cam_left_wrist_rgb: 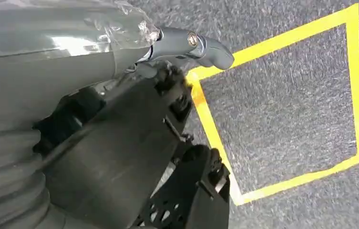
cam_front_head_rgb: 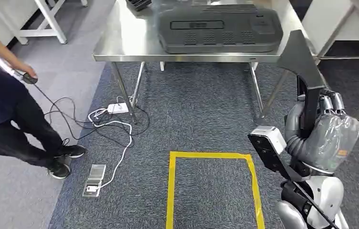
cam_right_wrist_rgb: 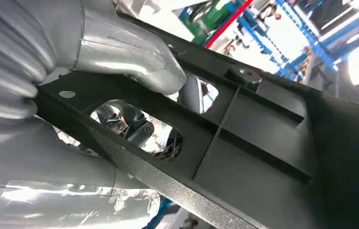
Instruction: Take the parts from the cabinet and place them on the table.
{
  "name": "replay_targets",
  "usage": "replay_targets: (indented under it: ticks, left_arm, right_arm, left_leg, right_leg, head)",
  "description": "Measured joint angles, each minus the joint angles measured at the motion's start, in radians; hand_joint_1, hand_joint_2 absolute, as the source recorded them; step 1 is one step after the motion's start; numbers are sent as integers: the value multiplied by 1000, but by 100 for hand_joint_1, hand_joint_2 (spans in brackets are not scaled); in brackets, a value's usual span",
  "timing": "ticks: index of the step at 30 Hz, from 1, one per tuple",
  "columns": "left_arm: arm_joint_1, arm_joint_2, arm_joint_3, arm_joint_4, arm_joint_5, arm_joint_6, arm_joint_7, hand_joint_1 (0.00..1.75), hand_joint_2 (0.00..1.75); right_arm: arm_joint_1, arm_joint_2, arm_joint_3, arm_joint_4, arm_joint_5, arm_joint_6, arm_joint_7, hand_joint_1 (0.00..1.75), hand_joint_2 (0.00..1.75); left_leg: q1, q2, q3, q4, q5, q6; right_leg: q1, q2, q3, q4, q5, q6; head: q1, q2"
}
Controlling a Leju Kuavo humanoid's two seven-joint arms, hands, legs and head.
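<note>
Steel table (cam_front_head_rgb: 120, 43) ahead; right robot hand (cam_front_head_rgb: 332, 129) grips black ribbed plastic part (cam_front_head_rgb: 303, 62); left unclear

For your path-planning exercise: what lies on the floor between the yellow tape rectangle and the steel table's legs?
In the head view, only bare grey-blue carpet separates the yellow tape rectangle from the steel table.

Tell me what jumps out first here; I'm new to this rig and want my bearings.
A big black moulded part lies on the steel table straight ahead. At the right, the right hand holds a second black part upright. A yellow taped rectangle marks the carpet in front of the table, and a person stands at the left near loose cables.
</note>
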Motion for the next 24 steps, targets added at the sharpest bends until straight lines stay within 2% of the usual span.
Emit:
replay_targets:
  ticks: [1,2,3,4,6,7,8,9,10,12,13,14,15,17,18,19,20,21,22,24]
  left_arm:
    - [-1,0,0,0,0,0,0,0,175]
    - [-1,0,0,0,0,0,0,0,175]
    - [-1,3,0,0,0,0,1,0,175]
    - [-1,3,0,0,0,0,1,0,175]
    - [-2,3,0,0,0,0,2,0,175]
    - [-5,2,0,0,-1,-1,2,0,175]
    - [-7,1,0,0,-1,-1,2,0,175]
    - [-7,1,0,0,-1,-1,1,0,175]
    - [-5,1,0,0,-1,-2,2,0,175]
    - [1,1,0,-1,-2,-4,2,0,175]
    - [2,1,0,0,-1,-4,2,0,175]
    - [2,1,0,0,-1,-4,2,0,175]
    - [1,1,0,0,-1,-4,2,0,175]
    - [-1,-1,0,-1,-1,-6,2,0,175]
    - [-2,0,0,-1,0,-6,2,0,175]
    - [-4,0,0,-1,0,-6,2,0,175]
    - [-5,0,0,-1,0,-6,2,0,175]
    - [-4,0,0,-1,-1,-6,3,0,175]
    - [-4,0,0,-1,-1,-6,4,0,175]
    - [-5,0,0,-1,-2,-6,4,0,175]
  right_arm:
    - [0,0,0,0,0,0,0,175,175]
    - [0,0,0,0,0,0,0,175,175]
    - [-2,0,0,0,0,-1,0,175,175]
    - [-2,0,0,0,0,-1,0,175,175]
    - [1,0,0,0,0,-2,0,175,175]
    - [1,0,0,0,0,-2,0,175,175]
    - [3,0,0,0,0,-2,0,175,175]
    - [1,0,-1,0,0,-2,0,175,175]
    - [0,0,-1,0,0,-2,0,175,175]
    - [2,0,-1,0,0,1,2,175,175]
    - [3,0,-1,0,1,3,2,175,175]
    - [5,0,-1,0,2,4,2,175,175]
    - [5,0,-1,0,2,5,2,175,175]
    - [5,0,-1,0,4,5,2,175,175]
    - [4,0,-1,1,4,5,2,175,175]
    - [6,0,-1,0,6,6,2,175,175]
    - [7,0,-1,0,6,6,2,175,175]
    - [7,1,-1,0,8,6,1,175,175]
    - [7,1,-1,0,9,7,1,175,175]
    - [7,1,-1,0,13,7,0,175,175]
  left_leg:
    - [-2,-10,39,-89,49,9]
    - [-6,-43,77,-180,93,22]
    - [-6,-77,90,-210,82,31]
    - [-9,-70,90,-229,87,29]
    - [-16,-57,90,-227,87,31]
    - [-13,-47,94,-242,95,36]
    - [-1,-32,100,-260,107,37]
    - [-2,-26,102,-267,110,44]
    - [-2,-13,101,-267,111,45]
    - [-3,6,100,-266,110,46]
    - [-3,14,99,-265,109,46]
    - [-2,21,99,-263,107,45]
    - [-1,25,99,-260,105,41]
    - [3,31,99,-245,94,30]
    - [-2,32,94,-237,88,22]
    - [-7,32,90,-225,83,16]
    - [-8,32,90,-227,84,13]
    - [-10,31,90,-224,72,26]
    - [-9,30,91,-224,81,40]
    - [-7,30,94,-229,82,40]
  right_leg:
    - [2,11,3,0,0,0]
    - [0,19,4,-1,0,0]
    - [2,26,1,0,2,4]
    - [-3,37,-3,1,3,8]
    - [-11,52,-6,-9,10,21]
    - [-5,62,-5,-16,16,31]
    - [-8,33,-6,-4,7,28]
    - [-1,-7,-21,28,-22,29]
    - [-2,-26,-53,94,-64,32]
    - [-2,-37,-117,239,-128,40]
    - [-3,-39,-135,280,-135,44]
    - [-4,-42,-127,268,-116,47]
    - [-7,-44,-95,210,-79,49]
    - [-11,-59,2,31,2,54]
    - [-8,-69,15,1,-20,51]
    - [-6,-59,11,-3,-11,35]
    - [-6,-58,7,3,-13,30]
    - [-9,-59,8,0,-12,31]
    - [-7,-57,10,0,-12,30]
    - [-3,-57,10,0,-13,28]
  head:
    - [-2,0]
    - [-5,0]
    - [-1,0]
    - [-5,0]
    - [-8,0]
    - [-9,0]
    - [-7,0]
    - [1,0]
    - [7,0]
    - [18,0]
    - [21,0]
    - [26,0]
    - [30,0]
    - [36,0]
    - [45,0]
    - [50,0]
    - [43,0]
    - [33,0]
    - [26,0]
    - [19,0]
